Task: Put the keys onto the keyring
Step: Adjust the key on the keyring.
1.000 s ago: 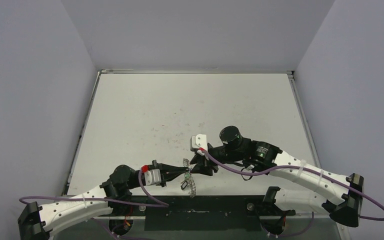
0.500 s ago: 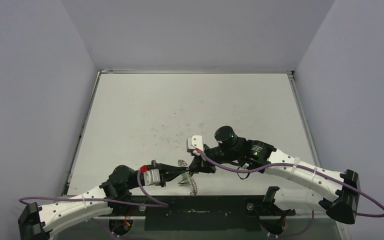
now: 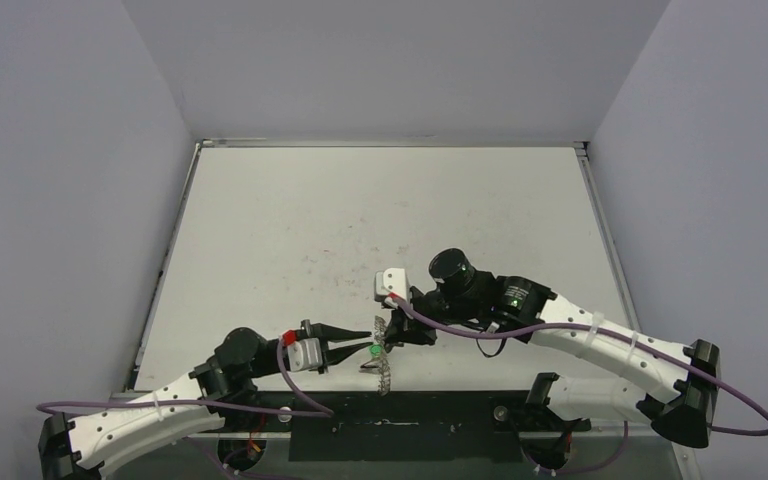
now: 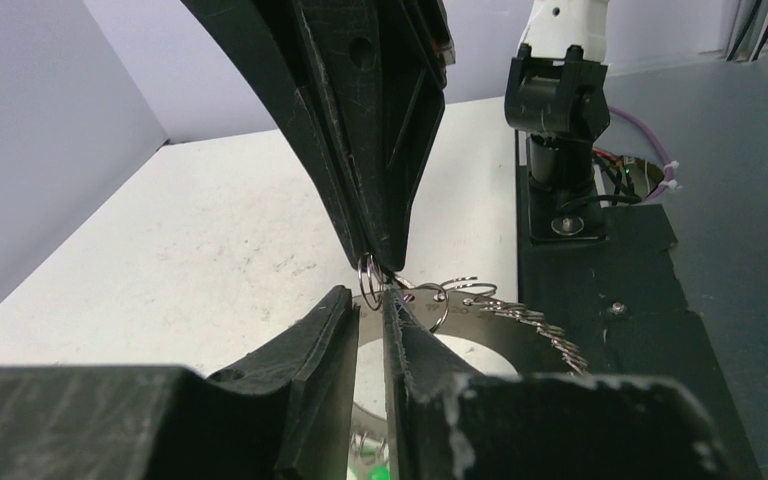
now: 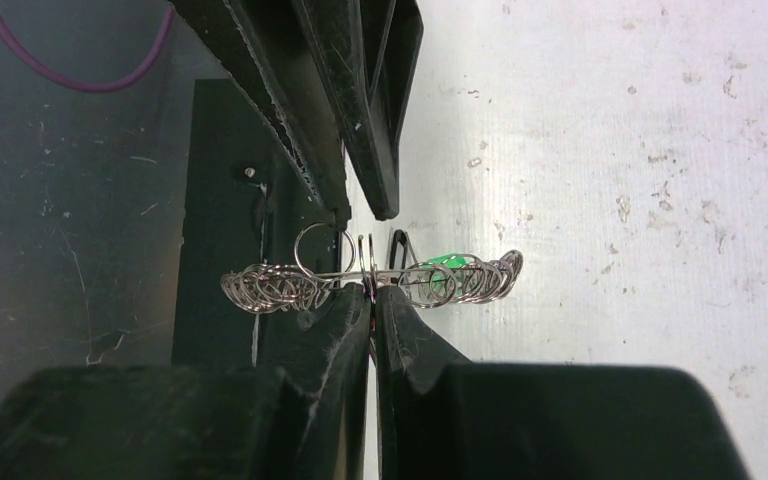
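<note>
The keyring (image 3: 384, 375) is held off the table at its near edge, between the two grippers. It shows edge-on in the right wrist view (image 5: 270, 285) and as a flat grey band in the left wrist view (image 4: 480, 315). My right gripper (image 3: 391, 335) is shut on a small wire ring at the hoop's rim (image 5: 371, 288). My left gripper (image 3: 367, 346) faces it tip to tip, its jaws a narrow gap apart with nothing between them (image 4: 368, 297). The green-headed key (image 3: 373, 351) hangs at the hoop (image 5: 447, 262). I cannot pick out the black and silver keys.
A black base plate (image 3: 410, 430) runs along the table's near edge, right under the hoop. The right arm's mount (image 4: 560, 110) stands on it. Purple cables (image 3: 480, 340) trail from both wrists. Grey walls close in the white table (image 3: 380, 220) on three sides.
My right gripper has shifted a little left toward the left gripper. My left gripper has opened slightly and edged back from the hoop's rim. The hoop has barely moved.
</note>
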{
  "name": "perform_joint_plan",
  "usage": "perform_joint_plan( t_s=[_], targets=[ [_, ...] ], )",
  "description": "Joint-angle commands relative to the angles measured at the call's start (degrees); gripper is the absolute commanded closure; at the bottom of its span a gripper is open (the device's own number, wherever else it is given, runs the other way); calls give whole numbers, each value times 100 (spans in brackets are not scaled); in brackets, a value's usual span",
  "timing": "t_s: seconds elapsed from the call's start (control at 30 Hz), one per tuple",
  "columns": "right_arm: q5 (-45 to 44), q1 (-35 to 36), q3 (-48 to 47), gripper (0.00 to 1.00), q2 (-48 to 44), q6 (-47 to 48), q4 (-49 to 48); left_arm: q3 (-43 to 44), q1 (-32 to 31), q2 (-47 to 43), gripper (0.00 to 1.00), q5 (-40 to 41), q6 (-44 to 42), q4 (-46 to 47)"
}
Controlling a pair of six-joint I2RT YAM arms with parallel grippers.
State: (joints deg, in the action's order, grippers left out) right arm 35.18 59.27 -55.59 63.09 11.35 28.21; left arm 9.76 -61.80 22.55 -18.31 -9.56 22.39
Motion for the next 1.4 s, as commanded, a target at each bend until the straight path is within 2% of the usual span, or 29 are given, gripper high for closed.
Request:
perform_joint_plan(
  t_s=[0.0,0.23,0.47,1.07,1.23,1.37],
  targets=[
    [-101,-22,-552,100,121,86,221,482,-24,-75,83,155,-240,-651],
    [-447,-12,-1229,100,583,49,1076,1209,-18,218,81,290,-634,-1919],
    [-658,12,-1842,100,1176,-11,1817,1983,-24,796,72,276,-911,-3127],
    [-719,449,-2201,100,1672,-98,1929,1793,-16,1391,73,113,-791,-2437],
    [-732,446,-2188,100,1674,-122,1888,1767,-23,1534,78,38,-843,-2485],
    [-761,447,-2169,100,1680,-132,1864,1794,-22,1693,88,-85,-882,-2516]
  ],
)
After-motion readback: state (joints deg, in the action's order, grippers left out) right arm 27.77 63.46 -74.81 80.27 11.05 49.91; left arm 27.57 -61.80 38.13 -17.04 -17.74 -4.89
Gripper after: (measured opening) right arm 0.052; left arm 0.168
